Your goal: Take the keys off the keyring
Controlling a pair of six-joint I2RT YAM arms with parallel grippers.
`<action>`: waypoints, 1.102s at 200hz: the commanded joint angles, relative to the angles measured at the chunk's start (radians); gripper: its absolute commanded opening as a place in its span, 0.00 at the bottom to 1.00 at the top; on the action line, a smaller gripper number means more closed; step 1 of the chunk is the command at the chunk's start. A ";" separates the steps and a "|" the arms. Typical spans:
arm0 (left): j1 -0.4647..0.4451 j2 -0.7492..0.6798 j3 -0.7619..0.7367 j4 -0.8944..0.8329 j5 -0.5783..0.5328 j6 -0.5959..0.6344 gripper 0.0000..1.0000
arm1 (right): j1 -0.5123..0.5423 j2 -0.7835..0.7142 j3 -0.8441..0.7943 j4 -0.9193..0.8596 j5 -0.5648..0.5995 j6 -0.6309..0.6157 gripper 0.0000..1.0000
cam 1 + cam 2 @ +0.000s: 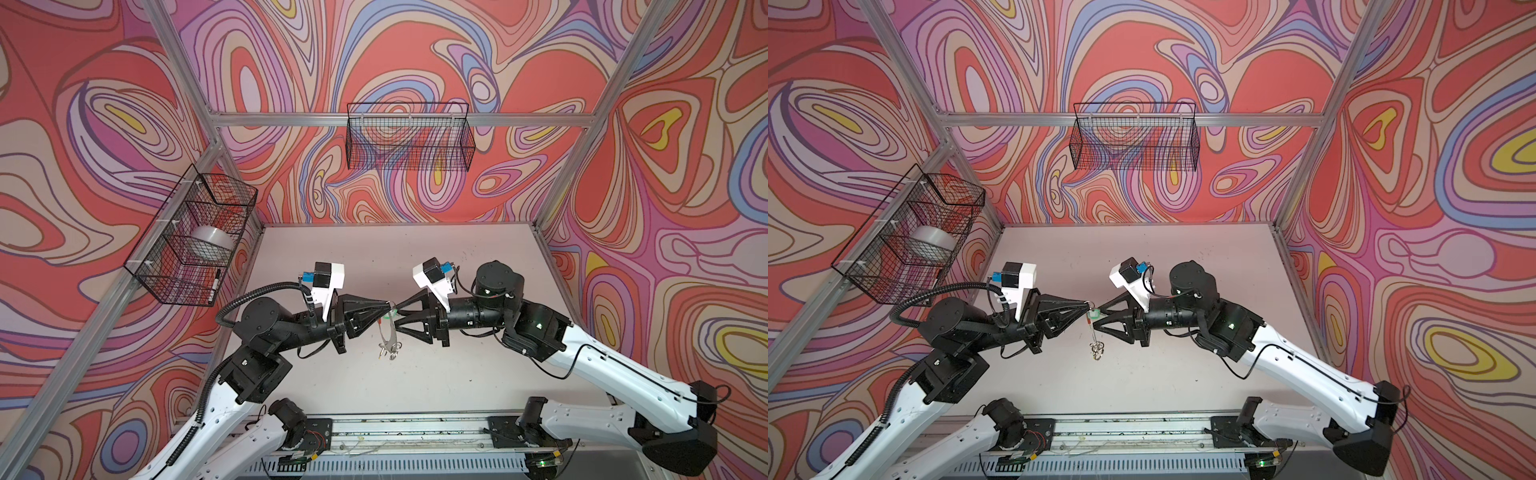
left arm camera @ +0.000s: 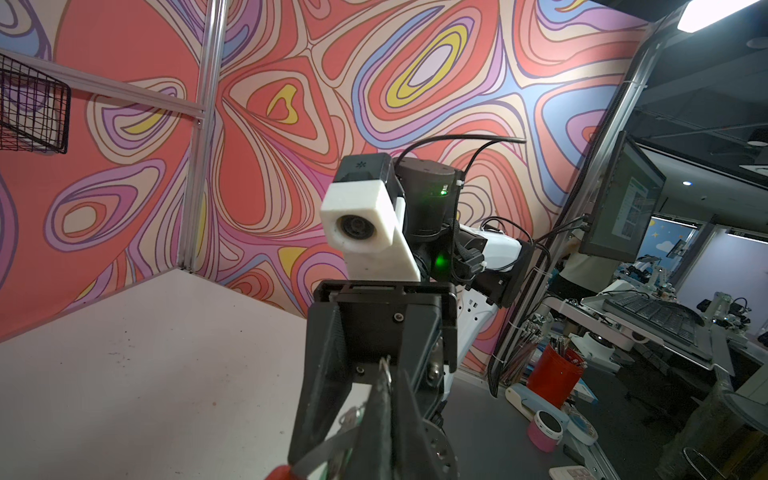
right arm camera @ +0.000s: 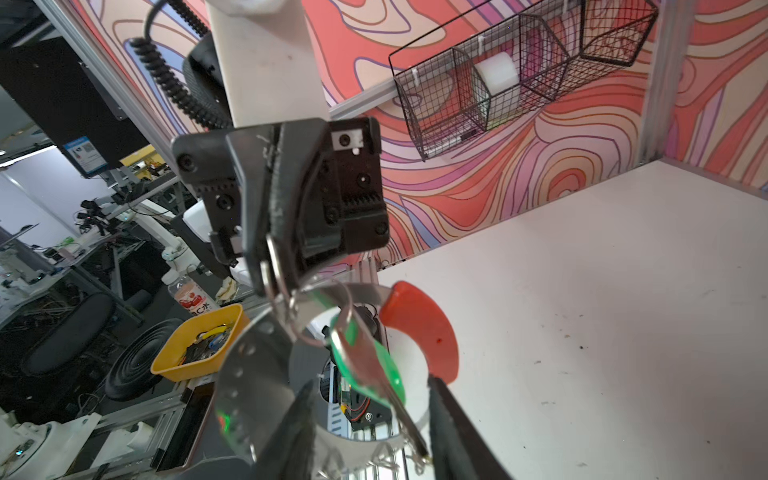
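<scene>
Stereo head's up high at 6 o'clock, looking down over the whole counter [image 1: 457, 374]. Wrist cams sit close, left facing 3 o'clock, right facing 9, sharing the counter's middle.

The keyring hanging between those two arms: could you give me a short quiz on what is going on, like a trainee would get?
1. True or false: the keyring lies flat on the table.
2. What colour is the tag on the key between the right arm's jaws? A yellow, B green, C blue.
3. Which are shut on a small split ring at the keyring's edge: the left arm's jaws or the right arm's?
Key: 1 false, it hangs in the air; 2 B; 3 the left.
</scene>
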 commanded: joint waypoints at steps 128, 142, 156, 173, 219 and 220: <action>0.001 -0.024 -0.003 0.063 0.026 -0.002 0.00 | 0.008 0.024 0.032 0.209 -0.095 0.093 0.32; 0.001 -0.025 -0.004 0.065 0.022 -0.002 0.00 | 0.007 0.021 0.029 0.209 -0.093 0.093 0.30; 0.001 -0.027 -0.005 0.065 0.016 -0.003 0.00 | 0.008 0.020 0.025 0.210 -0.093 0.091 0.26; 0.002 -0.024 -0.005 0.070 0.016 -0.006 0.00 | 0.007 0.024 0.024 0.209 -0.098 0.090 0.19; 0.001 -0.007 -0.003 0.085 0.030 -0.026 0.00 | 0.008 0.021 0.026 0.206 -0.099 0.088 0.00; 0.001 -0.006 -0.003 0.085 0.030 -0.026 0.00 | 0.007 0.021 0.027 0.206 -0.098 0.088 0.00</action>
